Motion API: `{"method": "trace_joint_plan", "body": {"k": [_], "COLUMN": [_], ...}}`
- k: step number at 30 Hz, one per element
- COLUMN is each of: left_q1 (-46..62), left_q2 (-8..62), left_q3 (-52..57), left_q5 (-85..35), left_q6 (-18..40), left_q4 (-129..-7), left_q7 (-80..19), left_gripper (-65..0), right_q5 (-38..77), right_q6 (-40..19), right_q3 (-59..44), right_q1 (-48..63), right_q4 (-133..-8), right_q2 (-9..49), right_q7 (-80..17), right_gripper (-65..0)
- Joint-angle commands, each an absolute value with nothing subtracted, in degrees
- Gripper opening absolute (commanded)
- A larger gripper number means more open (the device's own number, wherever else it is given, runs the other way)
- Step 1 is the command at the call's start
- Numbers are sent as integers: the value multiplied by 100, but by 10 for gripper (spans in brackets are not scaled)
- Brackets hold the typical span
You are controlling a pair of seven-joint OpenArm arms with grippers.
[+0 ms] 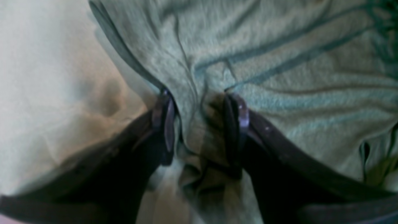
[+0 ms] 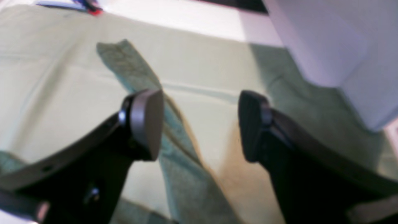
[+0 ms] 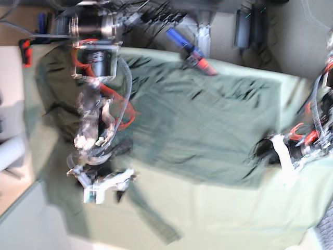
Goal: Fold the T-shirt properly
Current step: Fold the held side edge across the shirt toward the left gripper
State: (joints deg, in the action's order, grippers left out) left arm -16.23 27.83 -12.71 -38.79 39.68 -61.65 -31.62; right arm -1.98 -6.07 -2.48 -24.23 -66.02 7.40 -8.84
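though motion blur smears the base view, the t-shirt [image 3: 208, 130] lies spread across the table sheet [image 3: 234, 213]; the left gripper [image 1: 200, 124] pinches its bunched edge, the right gripper [image 2: 200, 124] gapes, grasping nothing

No lettering, label, brand mark, number or sign can be read in any of the three views; every surface shown is plain or too blurred to make out writing.
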Motion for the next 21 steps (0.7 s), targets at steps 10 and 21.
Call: {"method": "trace_joint_plan", "body": {"k": [10, 21], "left_q1": [-1758, -1758], "left_q2": [2875, 2875], "left_q3": [-1236, -1236], "left_q5": [-4257, -4265], "left_q6": [4000, 4000], "left_q4": [-6259, -6259], "left_q7": [-3201, -3192], "left_gripper": [-368, -368], "right_q5": [-746, -880], "right_q6": [-274, -631], "right_q3": [-211, -211], "right_q1": [-4143, -4204], "right_q4": [-3186, -2912], "right_q2": [587, 565], "right_q7": [-362, -274], "right_gripper": [-272, -372]}}
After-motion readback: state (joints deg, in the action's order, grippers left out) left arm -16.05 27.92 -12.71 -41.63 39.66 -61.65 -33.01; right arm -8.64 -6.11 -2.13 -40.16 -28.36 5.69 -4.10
